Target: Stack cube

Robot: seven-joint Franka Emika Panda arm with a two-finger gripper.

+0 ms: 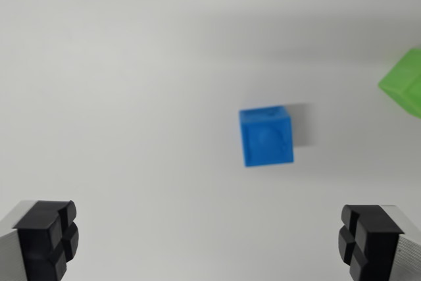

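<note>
A blue cube (266, 136) sits on the white surface a little right of the wrist view's centre. A green cube (405, 81) is cut off by the wrist view's right edge, higher in the picture. My gripper (207, 241) is open, its two black fingertips (49, 238) standing wide apart at the lower corners with nothing between them. The blue cube lies above the gap in the picture, nearer the right finger, and touches neither finger.
The white tabletop (131, 83) fills the view. A soft shadow falls to the right of the blue cube.
</note>
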